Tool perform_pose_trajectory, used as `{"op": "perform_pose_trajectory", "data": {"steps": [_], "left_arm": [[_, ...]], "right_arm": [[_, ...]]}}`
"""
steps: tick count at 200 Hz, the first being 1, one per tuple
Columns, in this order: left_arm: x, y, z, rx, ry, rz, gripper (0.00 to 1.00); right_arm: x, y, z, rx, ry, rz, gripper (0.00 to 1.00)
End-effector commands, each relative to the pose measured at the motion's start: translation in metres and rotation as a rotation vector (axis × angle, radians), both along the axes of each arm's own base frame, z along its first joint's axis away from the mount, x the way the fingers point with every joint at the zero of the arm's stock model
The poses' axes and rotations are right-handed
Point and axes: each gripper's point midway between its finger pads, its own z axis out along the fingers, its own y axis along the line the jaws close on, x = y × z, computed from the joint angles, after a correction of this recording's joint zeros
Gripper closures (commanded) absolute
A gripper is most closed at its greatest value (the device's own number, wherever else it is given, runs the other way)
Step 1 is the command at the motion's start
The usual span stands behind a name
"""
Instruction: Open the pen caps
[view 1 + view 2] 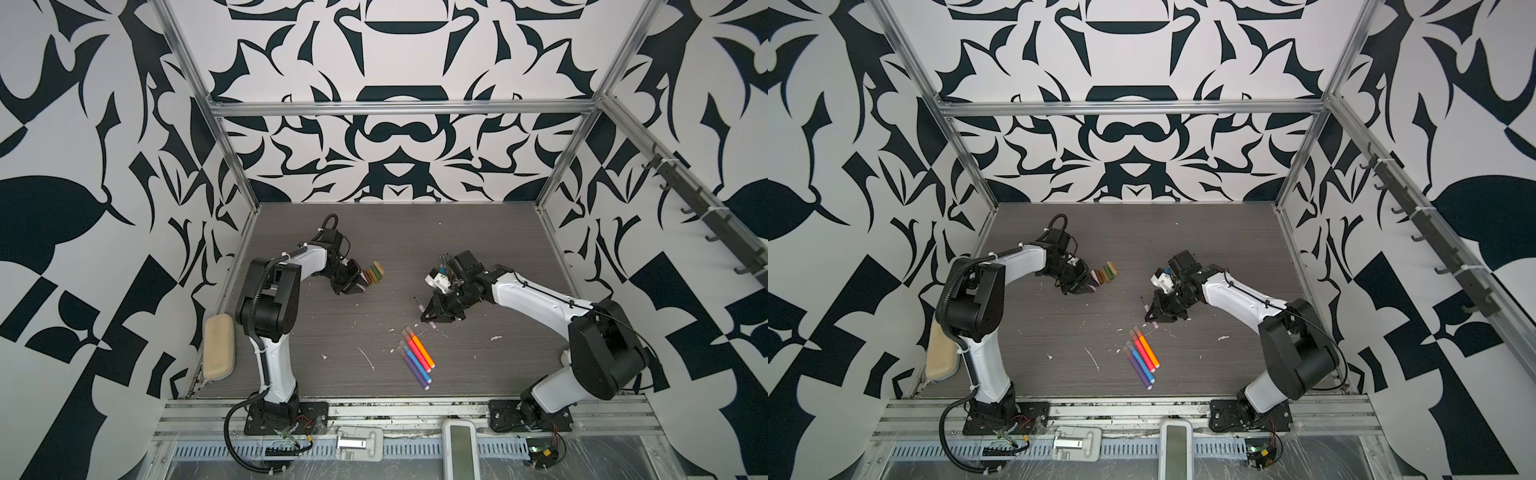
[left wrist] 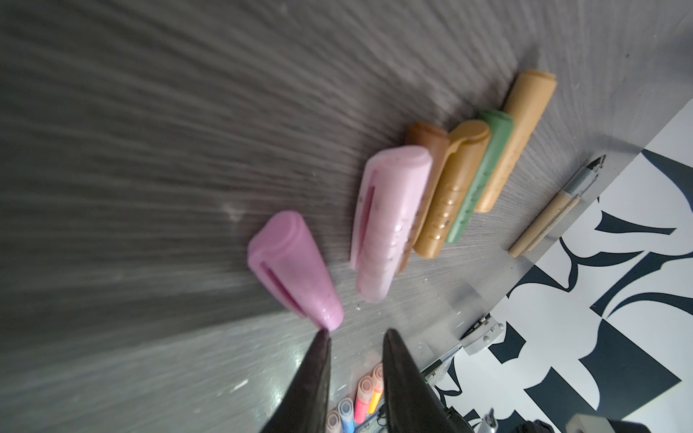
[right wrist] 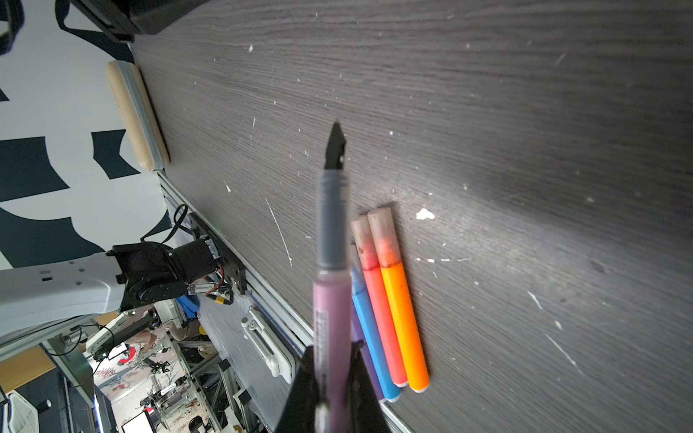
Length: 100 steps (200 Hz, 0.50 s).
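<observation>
Right pincer clamps a pink pen, left pincer gapes over flecked grey table, black-and-white walls around.

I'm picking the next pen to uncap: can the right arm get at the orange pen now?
Probably not yet. The orange pen lies uncovered nearby, but the right gripper is shut on the lilac pen, so it would need to put that down first.

pen caps rowed back-left | pens side by side, front-centre | pencil case hugging table left edge
</observation>
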Motion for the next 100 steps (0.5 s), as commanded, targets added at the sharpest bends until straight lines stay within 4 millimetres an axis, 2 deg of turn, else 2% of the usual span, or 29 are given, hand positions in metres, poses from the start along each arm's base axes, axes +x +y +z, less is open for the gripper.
{"op": "perform_pose_trajectory", "data": {"steps": [1, 46, 100], "left_arm": [[-0.0029, 0.0041, 0.0055, 0.025, -0.003, -0.012, 0.72], [-0.0102, 0.0068, 0.0087, 0.033, -0.002, -0.018, 0.72], [-0.0102, 0.0112, 0.0020, 0.065, 0.003, -0.015, 0.72]], "right_arm": [[0.0043, 0.0010, 0.0099, 0.010, -0.035, 0.006, 1.00], [0.0050, 0.0015, 0.0094, 0.009, -0.032, 0.006, 1.00], [0.0047, 0.0014, 0.0115, 0.009, -0.032, 0.008, 1.00]]}}
